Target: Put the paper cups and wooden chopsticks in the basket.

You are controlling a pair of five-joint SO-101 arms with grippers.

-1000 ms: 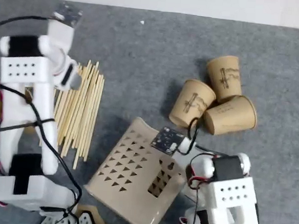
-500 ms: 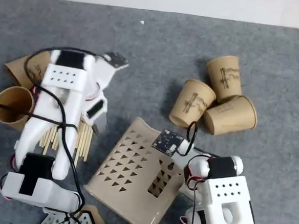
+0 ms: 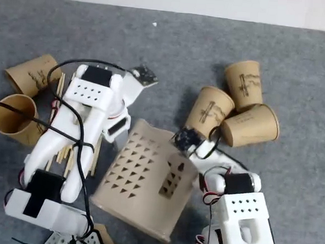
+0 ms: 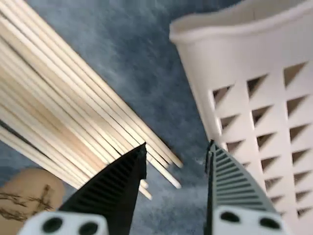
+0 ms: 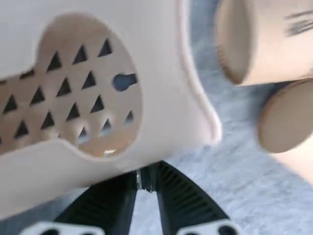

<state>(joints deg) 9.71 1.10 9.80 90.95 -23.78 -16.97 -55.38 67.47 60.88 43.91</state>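
Left gripper (image 4: 175, 162) is wide open with nothing in it, hanging over the carpet (image 4: 132, 58) between the chopsticks (image 4: 68, 107) and the basket (image 4: 254, 83) wall. Right gripper (image 5: 146, 177) is pinched almost closed on the basket's rim by the handle hole (the basket's tipped, mid-table). Three cups (image 3: 208, 111) lie clustered just beyond that gripper. Two more cups (image 3: 32, 74) sit beside the chopsticks.
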